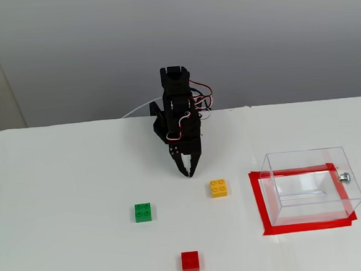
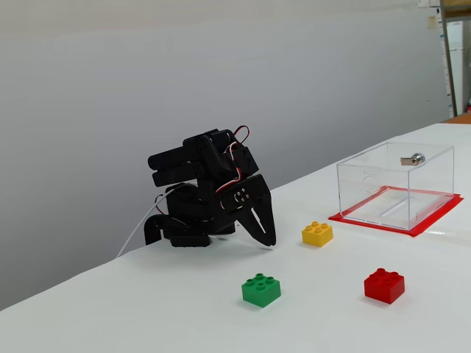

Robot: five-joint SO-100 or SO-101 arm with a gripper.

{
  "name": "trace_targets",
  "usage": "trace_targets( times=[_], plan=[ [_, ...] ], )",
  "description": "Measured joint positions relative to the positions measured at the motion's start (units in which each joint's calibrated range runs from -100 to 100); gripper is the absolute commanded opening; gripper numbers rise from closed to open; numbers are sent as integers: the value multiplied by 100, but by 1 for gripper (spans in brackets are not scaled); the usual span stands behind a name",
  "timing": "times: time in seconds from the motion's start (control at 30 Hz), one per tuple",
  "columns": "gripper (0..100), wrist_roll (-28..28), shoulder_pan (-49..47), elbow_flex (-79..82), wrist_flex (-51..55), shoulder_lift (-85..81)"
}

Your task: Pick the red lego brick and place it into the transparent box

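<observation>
The red lego brick (image 1: 190, 261) (image 2: 384, 285) lies on the white table near the front edge, alone. The transparent box (image 1: 311, 185) (image 2: 397, 180) stands empty at the right, with a small silver knob on one wall. My black gripper (image 1: 187, 171) (image 2: 266, 239) points down at the table, folded close to the arm's base. Its jaws are shut and hold nothing. In both fixed views it is well behind the red brick and apart from it.
A green brick (image 1: 143, 212) (image 2: 261, 290) lies left of the red one. A yellow brick (image 1: 219, 187) (image 2: 317, 233) lies between the gripper and the box. A red tape rectangle (image 1: 263, 213) (image 2: 434, 218) outlines the box.
</observation>
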Motion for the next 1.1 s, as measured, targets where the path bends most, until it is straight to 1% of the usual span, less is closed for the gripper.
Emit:
trace_targets(
  times=[0.97, 1.1],
  plan=[
    [1, 0, 0, 0, 0, 0],
    [1, 10, -256, 0, 0, 0]
  ],
)
